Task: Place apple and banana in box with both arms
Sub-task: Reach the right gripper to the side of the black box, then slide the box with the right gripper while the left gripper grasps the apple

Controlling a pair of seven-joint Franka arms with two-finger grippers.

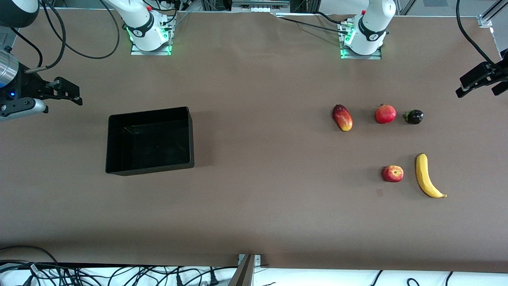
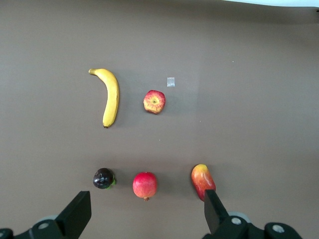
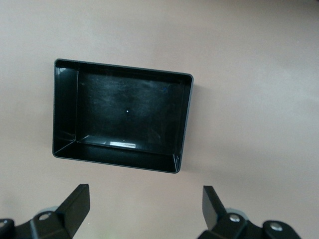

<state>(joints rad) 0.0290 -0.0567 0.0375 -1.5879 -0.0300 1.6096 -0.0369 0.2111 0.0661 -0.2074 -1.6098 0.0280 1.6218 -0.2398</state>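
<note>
The apple [image 1: 392,173] lies on the brown table toward the left arm's end, beside the banana [image 1: 428,176]. Both also show in the left wrist view, the apple [image 2: 154,101] and the banana [image 2: 110,96]. The black box [image 1: 151,169] stands empty toward the right arm's end, and it also shows in the right wrist view [image 3: 183,119]. My left gripper [image 1: 482,85] hangs open and empty high over the table's edge at its own end; its own view [image 2: 146,205] shows the wide gap. My right gripper [image 1: 67,93] hangs open and empty over the table beside the box, also seen in its own view [image 3: 144,194].
Three other fruits lie in a row farther from the front camera than the apple: an elongated red-yellow fruit [image 1: 342,117], a round red fruit with a crown tip [image 1: 385,114] and a small dark purple fruit [image 1: 414,116]. A small tape mark [image 1: 379,192] is near the apple.
</note>
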